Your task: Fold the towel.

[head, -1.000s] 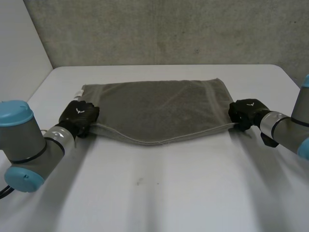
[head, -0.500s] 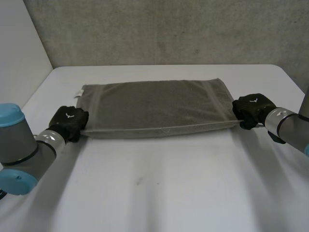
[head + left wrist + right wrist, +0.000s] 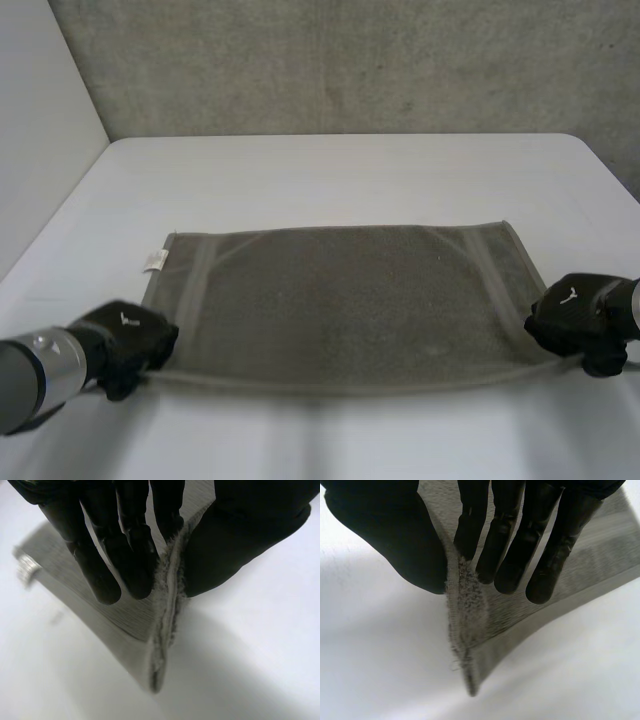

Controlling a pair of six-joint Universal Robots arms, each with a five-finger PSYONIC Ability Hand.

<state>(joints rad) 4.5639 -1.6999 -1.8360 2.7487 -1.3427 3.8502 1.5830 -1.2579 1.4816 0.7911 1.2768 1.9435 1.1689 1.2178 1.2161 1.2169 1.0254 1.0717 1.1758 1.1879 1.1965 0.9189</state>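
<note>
**Both hands pinch the towel's near corners**

The grey towel (image 3: 340, 300) lies spread on the white table (image 3: 330, 170), long side across in front of me. It sits in the near half of the tabletop, and bare table runs beyond its far edge up to the concrete wall (image 3: 350, 60).

My left hand (image 3: 130, 340) is at the towel's near left corner and my right hand (image 3: 580, 315) at its near right corner. The near edge runs between them in one shallow line.

In the left wrist view, my straight fingers (image 3: 120, 555) lie on the towel's top face and my thumb (image 3: 240, 540) presses from the other side. The corner's fuzzy hem is pinched between them. That corner stands up off the table, with the cloth sloping away from it down to the surface.

The right wrist view shows the same hold mirrored: fingers (image 3: 505, 555) on the top face, thumb (image 3: 395, 540) against the outer side, and the near edge clamped between them. The corner juts out past my fingertips.

A small white label (image 3: 154, 261) sticks out at the towel's far left corner. A paler woven band crosses the towel just inside each short end. The middle and far part of the towel rest flat on the table.
</note>
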